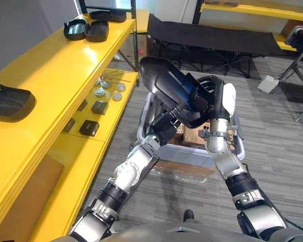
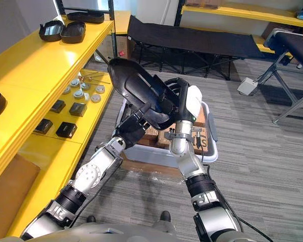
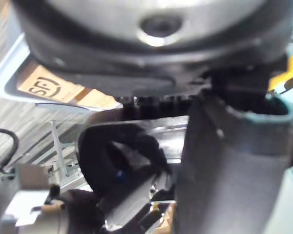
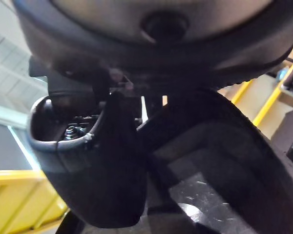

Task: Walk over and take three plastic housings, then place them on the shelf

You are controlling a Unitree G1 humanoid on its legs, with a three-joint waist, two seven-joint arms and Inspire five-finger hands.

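I hold a large black plastic housing (image 1: pixel 164 83) tilted up in front of me, above a pale bin (image 1: pixel 143 132). My left hand (image 1: pixel 166 125) is at its lower edge, fingers open. On the housing's right end my right hand (image 1: pixel 218 101) is wrapped, its white-covered back (image 1: pixel 229 101) on the outside. Both wrist views show the dark shell close up: the housing (image 3: pixel 224 161) and the housing (image 4: pixel 102 161). More black housings lie on the yellow shelf's top (image 1: pixel 65 65): one (image 1: pixel 10 103) near me, two (image 1: pixel 86 30) further along, one (image 1: pixel 108 15) at the far end.
The bin holds brown cardboard (image 2: pixel 197 136). The shelf's lower level carries small black boxes (image 1: pixel 89 127) and round metal parts (image 1: pixel 108 91). A black folding cot (image 1: pixel 207 35) stands behind the bin. A metal stand (image 1: pixel 298 60) is at the right. Another yellow shelf (image 1: pixel 257 7) lines the back.
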